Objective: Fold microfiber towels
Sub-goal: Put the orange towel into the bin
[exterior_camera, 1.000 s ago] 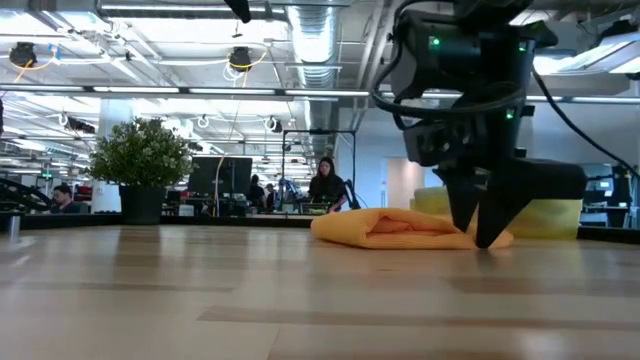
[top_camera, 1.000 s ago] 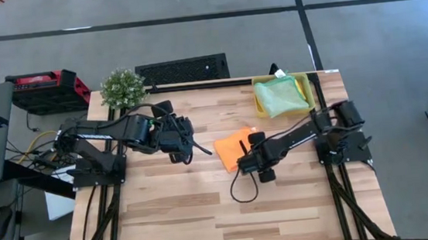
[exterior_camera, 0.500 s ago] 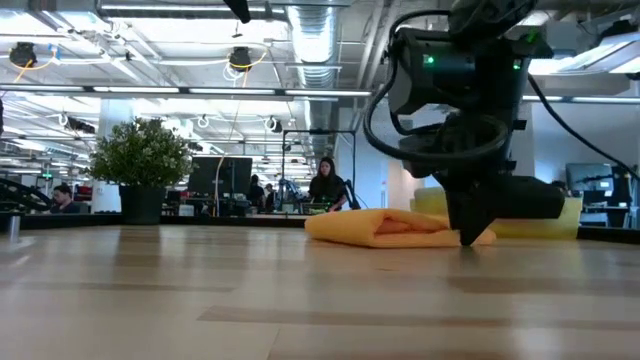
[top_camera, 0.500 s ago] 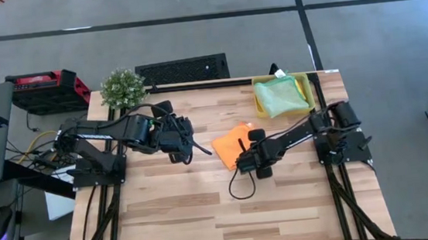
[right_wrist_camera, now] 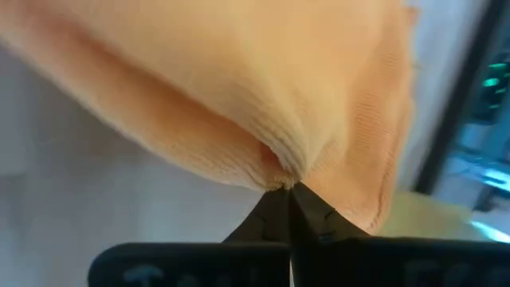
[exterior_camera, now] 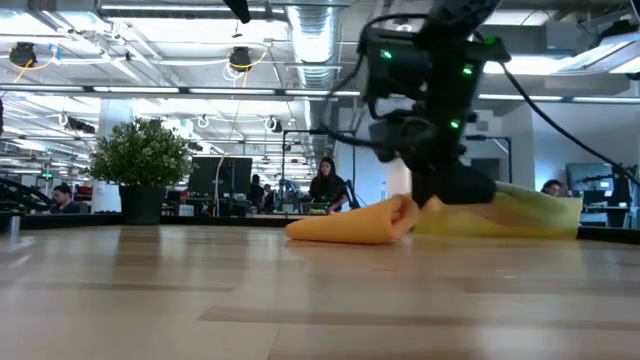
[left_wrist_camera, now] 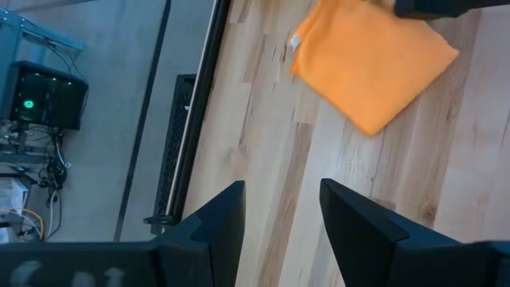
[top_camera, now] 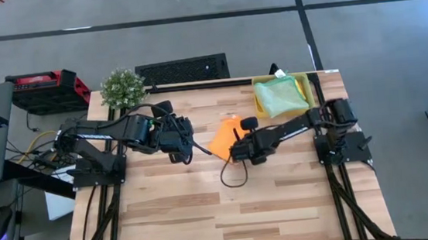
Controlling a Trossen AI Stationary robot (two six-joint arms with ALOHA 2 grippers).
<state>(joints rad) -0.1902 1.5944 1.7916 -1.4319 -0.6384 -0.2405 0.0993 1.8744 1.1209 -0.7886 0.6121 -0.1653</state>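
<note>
I see my right gripper [top_camera: 236, 151] pressed together on a fold of the orange towel [top_camera: 224, 140], pinching the cloth at its tips; in the right wrist view the fingers [right_wrist_camera: 275, 214] meet with orange fabric bunched between them. The orange towel lies folded on the wooden table [top_camera: 207, 214], near the middle, just beside the potted plant's [top_camera: 123, 87] side of the yellow tray [top_camera: 305, 89]. That tray sits at the table's far corner and holds the pale green towel [top_camera: 278, 96]. My left gripper [top_camera: 189, 148] hovers over the table between the plant and the orange towel, its fingers [left_wrist_camera: 219, 219] spread apart and holding nothing. Across the room, past the table edge, a person [exterior_camera: 326, 187] sits at a desk.
</note>
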